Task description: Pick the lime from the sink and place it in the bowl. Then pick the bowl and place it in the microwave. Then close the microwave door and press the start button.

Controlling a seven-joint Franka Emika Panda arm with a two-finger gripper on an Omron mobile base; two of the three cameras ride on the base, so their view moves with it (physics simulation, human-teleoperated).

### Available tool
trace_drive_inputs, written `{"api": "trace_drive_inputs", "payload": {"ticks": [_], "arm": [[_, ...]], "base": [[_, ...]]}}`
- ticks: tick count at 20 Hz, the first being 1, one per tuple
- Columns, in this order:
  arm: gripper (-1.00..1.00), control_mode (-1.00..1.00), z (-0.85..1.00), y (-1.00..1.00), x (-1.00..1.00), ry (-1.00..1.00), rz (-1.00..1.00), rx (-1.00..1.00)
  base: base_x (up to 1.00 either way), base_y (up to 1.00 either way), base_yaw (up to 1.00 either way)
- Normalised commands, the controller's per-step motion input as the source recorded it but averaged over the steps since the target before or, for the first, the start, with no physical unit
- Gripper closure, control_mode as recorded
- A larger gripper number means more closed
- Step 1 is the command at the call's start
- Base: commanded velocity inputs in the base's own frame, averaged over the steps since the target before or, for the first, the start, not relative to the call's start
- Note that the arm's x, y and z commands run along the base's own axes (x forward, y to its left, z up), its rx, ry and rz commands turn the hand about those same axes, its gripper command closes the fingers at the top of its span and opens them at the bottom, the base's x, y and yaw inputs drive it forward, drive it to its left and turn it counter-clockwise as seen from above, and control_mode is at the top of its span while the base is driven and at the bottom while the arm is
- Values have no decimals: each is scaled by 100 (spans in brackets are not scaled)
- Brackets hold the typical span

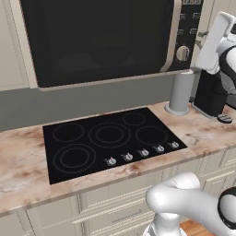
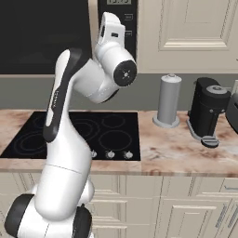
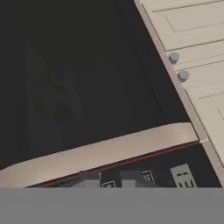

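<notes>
Up close, glossy black microwave door (image 1: 99, 39) (rounded silver frame)

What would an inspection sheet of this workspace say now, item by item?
Surface: marbled counter with a black cooktop set in it.
Job's things: microwave above the cooktop; microwave door looks closed; inside too dark to judge.
Clutter: grey cylinder and black coffee machine, standing apart on the counter.
Hand: hand raised at the microwave's control panel; open or shut cannot be told.
Cables: nothing seen.
Surroundings: cream cabinets beside the microwave and below the counter.
</notes>
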Motion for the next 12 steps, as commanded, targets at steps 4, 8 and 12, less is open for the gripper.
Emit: {"api": "trace_drive_inputs", "payload": {"ticks": [4, 8, 12], "arm": [[100, -100, -10, -2, 48, -4, 0, -9], [100, -100, 0, -4, 49, -2, 0, -4], [100, -100, 0, -2, 55, 0, 0, -3]], "base": [[0, 0, 0], [0, 0, 0], [0, 0, 0]]}}
